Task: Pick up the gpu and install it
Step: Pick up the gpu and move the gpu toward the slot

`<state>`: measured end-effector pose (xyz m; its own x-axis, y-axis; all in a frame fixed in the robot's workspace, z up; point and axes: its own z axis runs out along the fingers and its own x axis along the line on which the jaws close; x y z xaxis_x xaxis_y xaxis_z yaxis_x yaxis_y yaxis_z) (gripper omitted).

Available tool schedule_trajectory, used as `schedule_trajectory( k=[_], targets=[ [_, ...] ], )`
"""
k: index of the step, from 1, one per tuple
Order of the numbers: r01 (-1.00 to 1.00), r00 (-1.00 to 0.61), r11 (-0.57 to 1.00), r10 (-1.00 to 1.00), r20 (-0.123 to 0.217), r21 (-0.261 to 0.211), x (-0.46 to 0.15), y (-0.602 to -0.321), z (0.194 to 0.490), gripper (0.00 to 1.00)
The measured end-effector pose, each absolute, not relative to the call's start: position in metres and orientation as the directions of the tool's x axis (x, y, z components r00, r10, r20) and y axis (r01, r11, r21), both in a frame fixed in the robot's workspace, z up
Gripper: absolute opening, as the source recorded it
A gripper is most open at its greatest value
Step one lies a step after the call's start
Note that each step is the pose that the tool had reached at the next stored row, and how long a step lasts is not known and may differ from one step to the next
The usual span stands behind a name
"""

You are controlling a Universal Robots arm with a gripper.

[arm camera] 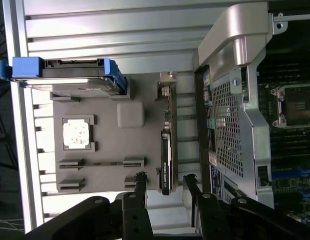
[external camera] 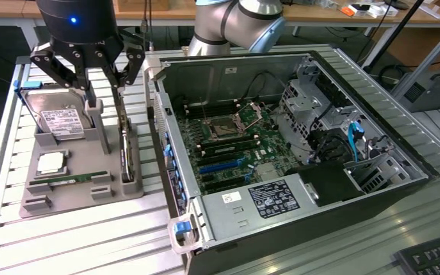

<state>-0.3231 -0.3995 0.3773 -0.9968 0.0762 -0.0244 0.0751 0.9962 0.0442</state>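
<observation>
Gripper (arm camera: 165,177) fingers closest, jaws spread wide, straddling one end of the gpu (arm camera: 166,150) with a gap on each side, nothing held. Card stands on edge in a slot of the gray holder (external camera: 75,192), on the side next to the open computer case (external camera: 204,74). Hard drive (external camera: 59,120), CPU (external camera: 52,163) and memory stick (external camera: 67,180) sit in the holder toward the exterior view's left.

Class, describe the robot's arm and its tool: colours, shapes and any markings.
The arm is a rounded silver-grey tube with a pale blue joint cap. The tool has a black cylindrical body with a small blue light, and two black fingers built from bolted linkage bars.
</observation>
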Motion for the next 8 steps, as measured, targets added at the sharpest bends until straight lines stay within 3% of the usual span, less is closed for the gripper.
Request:
schedule_trajectory(
  k=[8],
  targets=[
    [0.075,-0.997,0.996,0.076,-0.024,0.044,-0.3231,-0.3994,0.3749,0.42]
  ],
)
